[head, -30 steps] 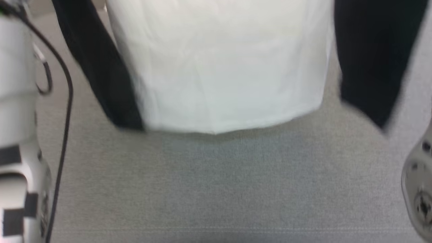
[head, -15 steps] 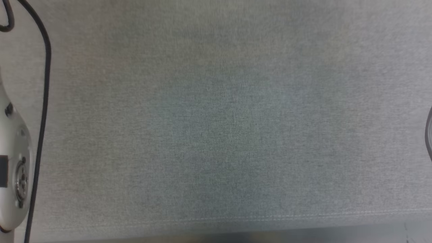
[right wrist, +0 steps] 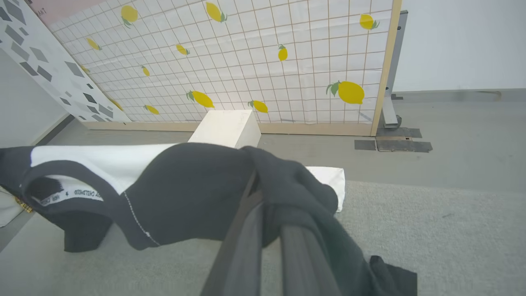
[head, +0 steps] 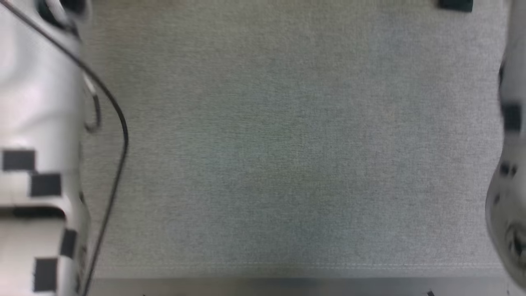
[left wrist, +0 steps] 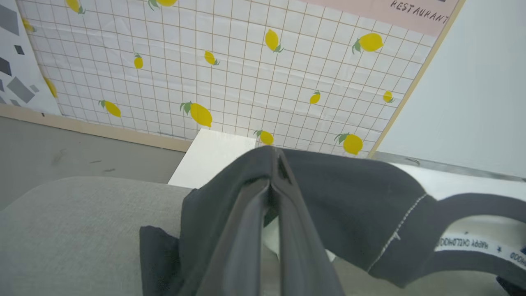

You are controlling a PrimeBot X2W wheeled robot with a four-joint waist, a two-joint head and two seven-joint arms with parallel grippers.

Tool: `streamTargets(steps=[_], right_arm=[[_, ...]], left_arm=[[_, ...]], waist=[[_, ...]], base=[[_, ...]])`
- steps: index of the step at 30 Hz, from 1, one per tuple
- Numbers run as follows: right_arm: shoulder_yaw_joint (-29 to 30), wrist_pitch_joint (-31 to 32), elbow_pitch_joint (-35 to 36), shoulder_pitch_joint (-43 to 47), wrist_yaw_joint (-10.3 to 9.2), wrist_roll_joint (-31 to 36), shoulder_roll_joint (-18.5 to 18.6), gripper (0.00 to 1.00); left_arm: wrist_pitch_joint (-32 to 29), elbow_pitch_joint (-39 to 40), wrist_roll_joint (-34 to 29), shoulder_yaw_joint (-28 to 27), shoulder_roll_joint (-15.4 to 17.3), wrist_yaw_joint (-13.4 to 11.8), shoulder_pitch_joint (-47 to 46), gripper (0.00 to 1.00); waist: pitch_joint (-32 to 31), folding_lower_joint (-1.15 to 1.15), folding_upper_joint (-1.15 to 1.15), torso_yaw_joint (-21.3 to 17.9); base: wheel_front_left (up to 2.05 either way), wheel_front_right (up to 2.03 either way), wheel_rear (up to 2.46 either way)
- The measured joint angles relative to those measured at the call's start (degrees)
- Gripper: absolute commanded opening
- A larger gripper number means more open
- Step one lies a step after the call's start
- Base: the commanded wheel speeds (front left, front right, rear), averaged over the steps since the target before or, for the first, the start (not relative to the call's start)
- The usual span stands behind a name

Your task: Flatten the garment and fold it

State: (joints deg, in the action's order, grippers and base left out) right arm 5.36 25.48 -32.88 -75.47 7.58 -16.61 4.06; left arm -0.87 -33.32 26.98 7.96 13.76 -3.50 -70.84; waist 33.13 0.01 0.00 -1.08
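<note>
The left gripper (left wrist: 272,191) is pinching the garment (left wrist: 353,197) by the black cloth of one sleeve. Its two fingers are pressing together on the fabric, which is folding over their tips. In the left wrist view the garment is stretching away toward three o'clock, where the black-trimmed collar (left wrist: 472,205) and the neck tape (left wrist: 464,243) reading "HAPPY CHILDHOOD" are showing. The right gripper (right wrist: 263,205) is clamping the other black sleeve in the same way, the cloth bunching around its closed fingers, and in the right wrist view the white body and collar are running toward nine o'clock. The garment is thus hanging spread between the two grippers over the grey surface (right wrist: 431,238); whether any part is touching it I cannot tell. At twelve o'clock in both wrist views a white box (right wrist: 228,127) is standing in front of a lemon-print panel (right wrist: 267,61). In the head view the pale left forearm (head: 37,123) and a black cable (head: 121,131) are showing at nine o'clock and the right forearm (head: 509,197) at three o'clock, both blurred, with bare grey surface lying between them. A small dark patch (head: 454,5) is sitting at one o'clock, too blurred to name.
</note>
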Motion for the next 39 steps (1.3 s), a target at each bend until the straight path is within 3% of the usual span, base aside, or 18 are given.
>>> streamTargets(steps=[7,12,15,21,25,34,35,36,37,38,39], right_arm=[[-1.45,-2.54,5.15,21.11,0.02,-7.48,2.5,0.0],[-2.46,-2.81,9.22,37.44,0.04,-8.49,3.93,0.0],[-1.2,-3.66,11.78,46.9,0.05,-8.45,4.21,0.0],[2.14,-3.48,14.91,62.4,0.15,-4.25,2.19,0.0],[3.67,-1.6,16.45,67.39,0.23,-1.58,0.49,0.0],[2.82,6.39,18.03,69.46,0.23,4.72,-1.25,0.0],[2.82,6.67,18.08,69.46,0.23,5.06,-1.35,0.0],[2.82,7.43,17.96,69.46,0.23,5.82,-1.44,0.0],[2.82,8.12,17.78,69.46,0.23,6.54,-1.55,0.0],[2.92,8.22,17.8,69.45,0.21,7.14,-1.65,0.25],[3.15,8.22,17.83,69.45,0.18,7.57,-1.49,1.0]], left_arm=[[2.49,-0.74,2.05,0.35,-1.32,2.02,16.7,0.0],[2.88,2.53,4.23,0.38,-2.02,2.25,32.67,0.0],[2.36,5.95,5.99,0.31,-3.7,1.85,42.09,0.0],[0.32,11.95,7.94,0.27,-5.79,-1.92,59.37,0.0],[-2.1,13.3,8.09,0.69,-5.95,-3.39,64.95,0.0],[-4.49,11.21,7.38,1.15,-4.66,-6.12,65.46,0.0],[-4.71,10.91,7.43,1.11,-4.66,-6.15,65.38,0.18],[-5.27,10.46,7.43,1.14,-4.66,-6.2,65.2,0.7],[-5.56,10.18,7.57,1.09,-4.68,-6.22,65.09,1.0],[-5.66,9.93,7.83,0.9,-4.66,-6.57,64.96,1.0],[-5.9,9.73,7.88,0.57,-4.38,-6.9,64.92,1.0]], waist=[[-5.94,-0.01,0.0,1.62],[-11.76,-0.02,0.0,2.49],[-15.31,-0.02,0.0,3.02],[-21.9,-0.02,0.0,3.77],[-24.99,-0.02,0.0,4.02],[-26.44,-0.02,0.0,3.9],[-26.39,-0.02,0.0,3.83],[-26.36,-0.02,0.0,3.72],[-26.34,-0.02,0.0,3.6],[-26.33,-0.02,0.0,3.52],[-26.35,-0.02,0.0,3.48]], base=[[0.0,0.0,0.0],[0.0,0.0,0.0],[0.0,0.0,0.0],[0.0,0.0,0.0],[0.0,0.0,0.0],[0.0,0.0,0.0],[0.0,0.0,0.0],[0.0,0.0,0.0],[0.0,0.0,0.0],[0.0,0.0,0.0],[0.0,0.0,0.0]])
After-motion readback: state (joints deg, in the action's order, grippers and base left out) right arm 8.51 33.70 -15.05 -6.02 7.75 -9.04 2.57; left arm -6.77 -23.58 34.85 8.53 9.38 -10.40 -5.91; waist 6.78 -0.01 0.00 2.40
